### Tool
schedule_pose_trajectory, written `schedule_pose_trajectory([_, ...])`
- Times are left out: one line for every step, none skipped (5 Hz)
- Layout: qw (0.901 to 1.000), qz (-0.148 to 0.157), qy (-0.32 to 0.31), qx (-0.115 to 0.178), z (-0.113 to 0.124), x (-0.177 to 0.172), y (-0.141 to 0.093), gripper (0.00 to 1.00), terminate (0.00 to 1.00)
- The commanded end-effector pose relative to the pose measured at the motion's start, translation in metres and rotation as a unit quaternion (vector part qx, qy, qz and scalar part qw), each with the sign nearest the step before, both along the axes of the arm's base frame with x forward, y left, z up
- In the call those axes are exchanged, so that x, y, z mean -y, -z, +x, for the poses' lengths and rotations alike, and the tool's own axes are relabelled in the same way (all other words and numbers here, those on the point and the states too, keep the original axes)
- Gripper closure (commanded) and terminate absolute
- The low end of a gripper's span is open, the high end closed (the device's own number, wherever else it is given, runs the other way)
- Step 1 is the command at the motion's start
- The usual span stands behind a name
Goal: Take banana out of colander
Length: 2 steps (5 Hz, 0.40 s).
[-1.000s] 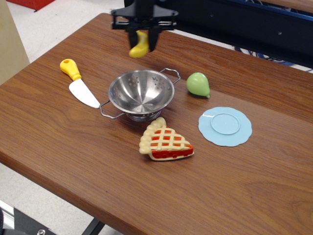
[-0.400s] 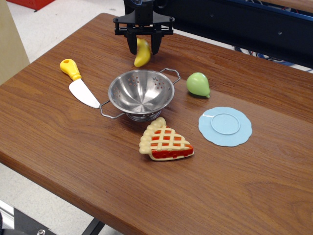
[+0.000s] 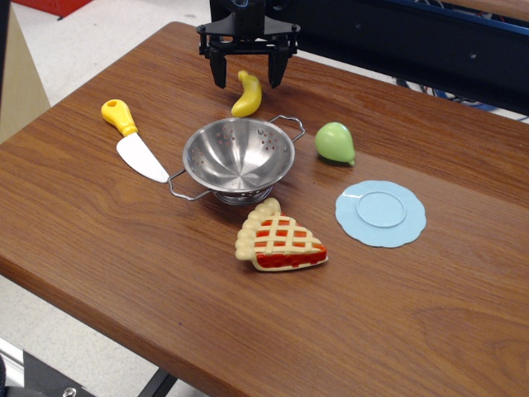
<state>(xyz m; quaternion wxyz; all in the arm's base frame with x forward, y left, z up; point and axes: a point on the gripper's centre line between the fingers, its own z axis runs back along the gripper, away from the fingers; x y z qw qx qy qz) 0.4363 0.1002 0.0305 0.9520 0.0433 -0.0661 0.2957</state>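
Note:
The yellow banana lies on the wooden table just behind the colander, outside it. The colander is a shiny steel bowl with drain holes and wire handles, and it holds nothing. My gripper is open at the back of the table, its two black fingers spread on either side of the banana's upper end, not closed on it.
A toy knife with a yellow handle lies left of the colander. A green pear sits to its right, a light-blue plate further right, and a toy pie slice in front. The table's back edge is just behind my gripper.
My gripper lowered the banana behind the colander, then opened and let go of it. The banana now rests on the table between the spread fingers.

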Motion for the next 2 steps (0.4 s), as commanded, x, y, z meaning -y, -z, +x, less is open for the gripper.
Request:
schedule_pose_trajectory([0.9975,-0.019,0.004,0.068,0.001,0.004,-0.076,0.0,0.0])
schedule_pose_trajectory([0.9963,-0.035,0.005,0.079,-0.008,0.012,-0.096,0.0,0.0])
